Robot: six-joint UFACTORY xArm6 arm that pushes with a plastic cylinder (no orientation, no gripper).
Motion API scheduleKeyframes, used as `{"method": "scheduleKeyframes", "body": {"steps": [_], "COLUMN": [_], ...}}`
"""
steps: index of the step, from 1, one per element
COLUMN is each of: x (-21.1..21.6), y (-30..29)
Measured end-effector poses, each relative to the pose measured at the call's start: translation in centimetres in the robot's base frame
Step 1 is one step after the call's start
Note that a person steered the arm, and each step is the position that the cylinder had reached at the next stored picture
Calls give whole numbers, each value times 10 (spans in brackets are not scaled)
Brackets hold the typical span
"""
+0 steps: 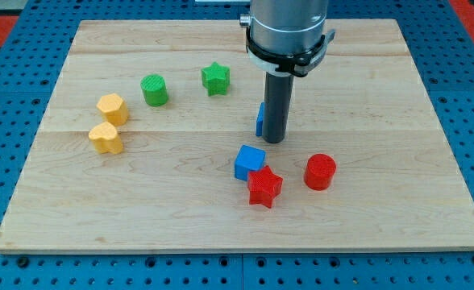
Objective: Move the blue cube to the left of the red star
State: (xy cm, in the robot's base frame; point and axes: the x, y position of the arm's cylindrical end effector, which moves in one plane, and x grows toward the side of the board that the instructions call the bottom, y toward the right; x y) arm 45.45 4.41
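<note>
Tool tip (274, 141) behind and right of blue cube (249, 161), apart.

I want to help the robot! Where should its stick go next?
Probably down the view's right of the blue cube, then push leftward. My tip sits just above-right of it, and the cube touches the red star at its upper left, not yet beside it.

my tip (275, 141) just behind and right of the blue cube (249, 161), cube touching the red star (264, 187)
</note>
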Motion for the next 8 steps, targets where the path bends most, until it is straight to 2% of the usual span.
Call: {"method": "scheduleKeyframes", "body": {"steps": [2,4,6,8], "x": [-1,-36,-24,1], "y": [-73,-36,56,27]}}
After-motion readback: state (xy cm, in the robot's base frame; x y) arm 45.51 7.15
